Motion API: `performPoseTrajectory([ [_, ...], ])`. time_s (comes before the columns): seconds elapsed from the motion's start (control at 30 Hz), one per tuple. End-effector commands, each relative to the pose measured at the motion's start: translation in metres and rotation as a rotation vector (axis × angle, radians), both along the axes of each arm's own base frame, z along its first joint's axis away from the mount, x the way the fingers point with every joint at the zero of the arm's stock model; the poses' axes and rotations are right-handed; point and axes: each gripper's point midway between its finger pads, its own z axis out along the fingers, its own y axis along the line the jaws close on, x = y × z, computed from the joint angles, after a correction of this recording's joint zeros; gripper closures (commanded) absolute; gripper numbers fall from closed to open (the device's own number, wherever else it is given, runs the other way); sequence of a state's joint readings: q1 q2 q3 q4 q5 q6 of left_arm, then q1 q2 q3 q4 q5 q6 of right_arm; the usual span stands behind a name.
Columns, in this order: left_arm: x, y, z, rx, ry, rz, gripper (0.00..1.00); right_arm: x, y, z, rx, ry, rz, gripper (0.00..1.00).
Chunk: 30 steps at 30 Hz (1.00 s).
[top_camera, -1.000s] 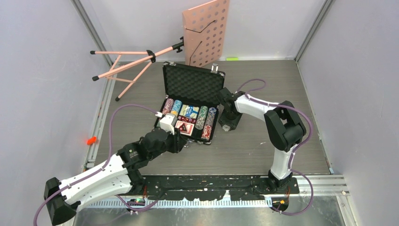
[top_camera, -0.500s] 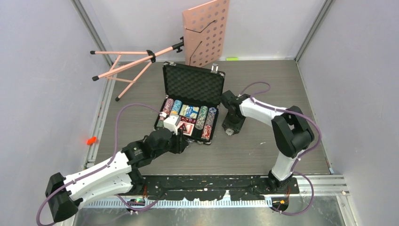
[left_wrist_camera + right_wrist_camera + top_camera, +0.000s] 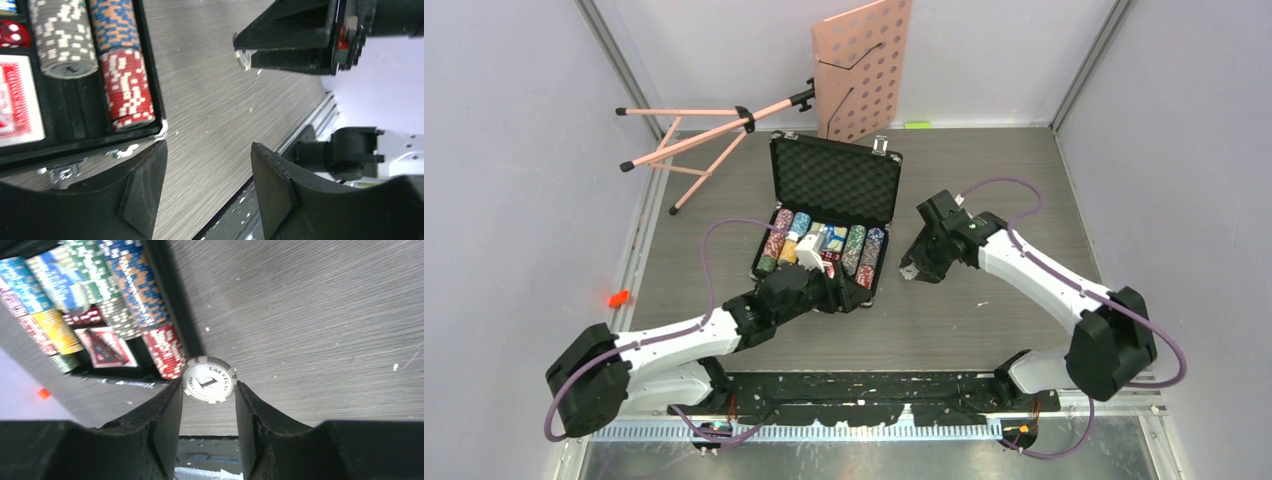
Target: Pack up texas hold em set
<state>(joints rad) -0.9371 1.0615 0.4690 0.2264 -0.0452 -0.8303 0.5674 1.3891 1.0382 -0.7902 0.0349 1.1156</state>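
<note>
Case lies open mid-tabletop, lid raised, chip rows in its tray. Right claw is clenched on a white chip (held by its edges) above bare tabletop just right of the case. Left claw is released and empty at the case's near right corner.

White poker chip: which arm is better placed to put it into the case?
Right. The right gripper pinches the white poker chip beside the case; the left gripper is open and empty.
</note>
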Motion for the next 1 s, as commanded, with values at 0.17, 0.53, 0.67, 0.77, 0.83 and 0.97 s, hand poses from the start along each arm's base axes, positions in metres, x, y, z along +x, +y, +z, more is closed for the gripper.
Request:
performPoseTrajectory([
  [0.17, 0.027, -0.047, 0.054, -0.305, -0.001, 0.033, 0.41, -0.005, 0.026, 0.038, 0.238, -0.056, -0.043, 0.68],
  [0.53, 0.031, -0.036, 0.037, -0.233, 0.014, 0.085, 0.43, 0.013, -0.014, 0.019, -0.024, -0.101, -0.094, 0.32],
  [0.67, 0.025, -0.021, 0.033, -0.168, -0.014, 0.084, 0.41, 0.026, -0.016, -0.006, -0.143, -0.055, -0.043, 0.31],
  [0.77, 0.021, -0.001, 0.031, -0.097, -0.047, 0.110, 0.39, 0.033, -0.008, -0.020, -0.193, -0.022, 0.026, 0.34],
  [0.83, 0.020, 0.014, 0.030, -0.043, -0.073, 0.132, 0.38, 0.036, -0.001, -0.029, -0.228, -0.011, 0.082, 0.37],
  [0.97, 0.018, 0.041, 0.030, 0.043, -0.124, 0.170, 0.37, 0.041, 0.013, -0.048, -0.234, 0.019, 0.138, 0.37],
])
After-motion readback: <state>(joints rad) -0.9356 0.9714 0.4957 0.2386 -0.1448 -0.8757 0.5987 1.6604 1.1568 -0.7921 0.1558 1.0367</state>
